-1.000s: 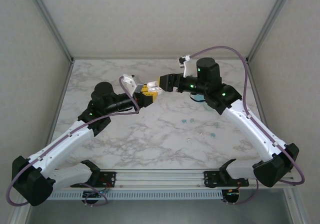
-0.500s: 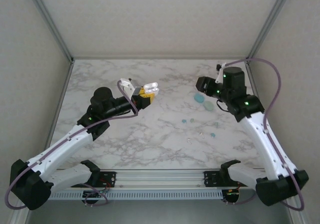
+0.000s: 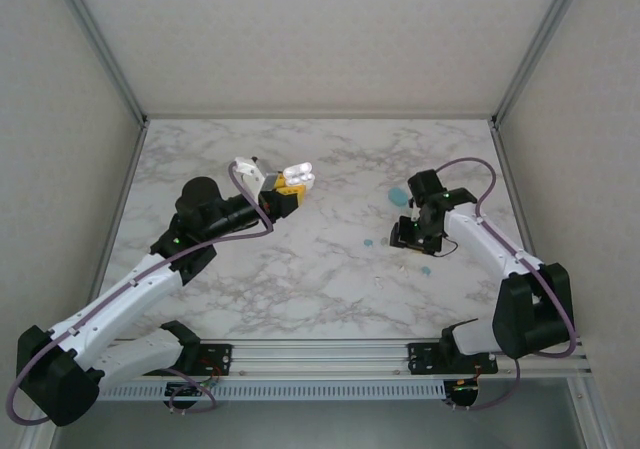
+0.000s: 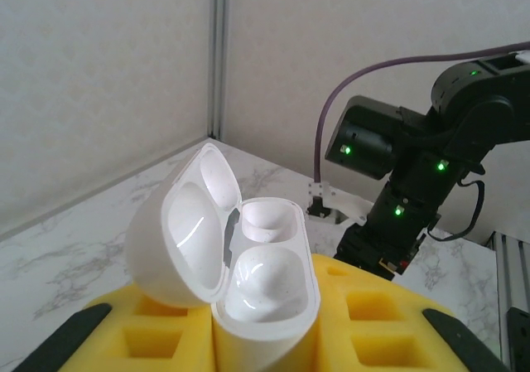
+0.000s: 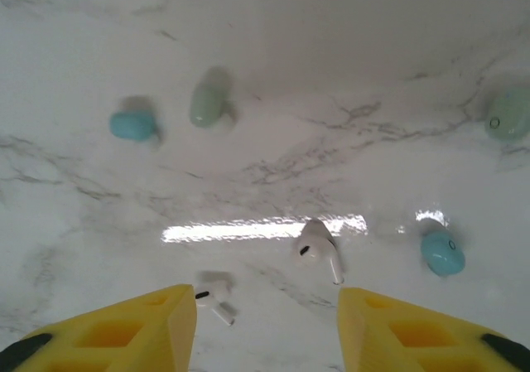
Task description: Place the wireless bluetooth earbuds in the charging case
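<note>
Left claw (image 3: 288, 193): clamped on the white charging case (image 4: 248, 264), which I hold upright above the desk (image 3: 300, 269), hinged open.

Right claw (image 5: 265, 322): fingers apart, nothing gripped, pointing down close over the desk. One white earbud (image 5: 319, 252) lies on the marble in the gap between my fingers. A second white earbud (image 5: 215, 296) lies just beside one fingertip.

Further out: one teal bud (image 5: 132, 125) to one side, another teal bud (image 5: 443, 252) to the other. Two pale green pieces (image 5: 207, 105) lie beyond, well apart from each other.
</note>
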Tool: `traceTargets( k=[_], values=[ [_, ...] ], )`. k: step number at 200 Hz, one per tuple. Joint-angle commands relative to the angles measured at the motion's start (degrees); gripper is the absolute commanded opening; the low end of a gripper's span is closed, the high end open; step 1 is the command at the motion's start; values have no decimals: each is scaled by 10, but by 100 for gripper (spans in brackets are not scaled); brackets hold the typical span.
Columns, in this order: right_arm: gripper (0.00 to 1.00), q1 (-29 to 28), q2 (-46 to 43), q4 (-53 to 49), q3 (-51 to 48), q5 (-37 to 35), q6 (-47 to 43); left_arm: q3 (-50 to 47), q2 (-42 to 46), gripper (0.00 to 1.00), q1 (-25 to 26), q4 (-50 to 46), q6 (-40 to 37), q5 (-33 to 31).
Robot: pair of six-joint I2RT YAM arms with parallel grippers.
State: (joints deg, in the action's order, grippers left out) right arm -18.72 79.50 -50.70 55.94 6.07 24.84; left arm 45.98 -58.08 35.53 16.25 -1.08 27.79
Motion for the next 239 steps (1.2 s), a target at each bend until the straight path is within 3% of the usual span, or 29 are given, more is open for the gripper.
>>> traceTargets(
  k=[1,90,239],
  values=[
    [54,1,15,3,-20,12,0,2,-5,16,2,27,15,7],
    [61,1,58,70,-74,22,48,4,-5,16,2,20,14,6],
    [58,-31,80,88,-107,38,78,10,-16,16,2,20,15,13]
  ],
)
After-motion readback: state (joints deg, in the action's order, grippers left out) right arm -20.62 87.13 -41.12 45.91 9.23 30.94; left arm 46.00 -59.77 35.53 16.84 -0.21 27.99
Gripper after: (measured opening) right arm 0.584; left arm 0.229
